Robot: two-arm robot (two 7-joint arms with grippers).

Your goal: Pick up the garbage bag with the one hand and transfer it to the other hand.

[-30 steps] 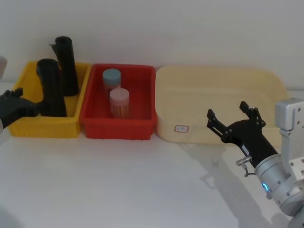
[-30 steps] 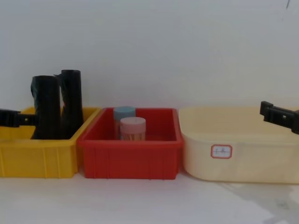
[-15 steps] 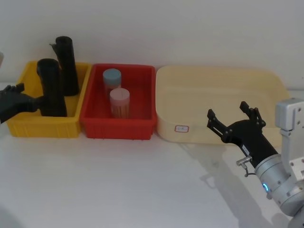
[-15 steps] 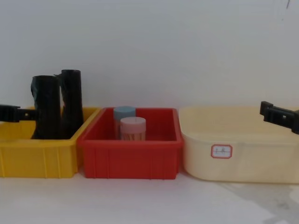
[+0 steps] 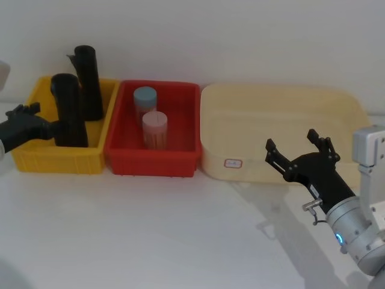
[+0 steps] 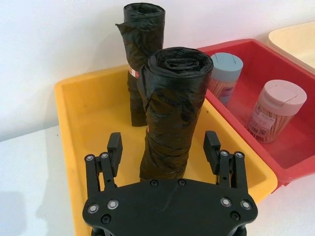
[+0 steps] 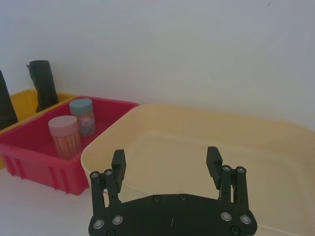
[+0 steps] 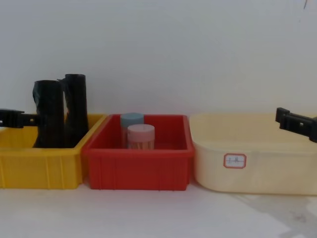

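Bag [image 5: 69, 111] is upright in the yellow bin [image 5: 54, 161], on the bin floor toward the near wall. It's glossy black with a slight bend. The slim roll [image 5: 88, 84] stands just behind it by the far wall. Can't tell if the two touch.

Left gripper [image 5: 41, 118] comes in from the left edge over the bin's left wall, roughly level. Jaws are wide, one finger on each side of the bag at about mid-height. Left wrist view shows a gap on both sides, so no contact and no grip. Bag is centred between the fingers.

Right gripper [image 5: 292, 139] hangs above the desk [image 5: 150, 229] on the right, at the near edge of the cream tub [image 5: 337, 105] and aimed at it. Jaws are wide with nothing between them. Its silver wrist shows a cyan light, and it is well apart from the bag.

Red bin [image 5: 150, 164] sits between the yellow bin and the tub, just beside both. It holds two jars: the blue-lid jar [image 5: 144, 99] farther back and the pink-lid jar [image 5: 155, 129] just in front of it, both upright. The tub has a small label [image 5: 233, 162] on its near wall.
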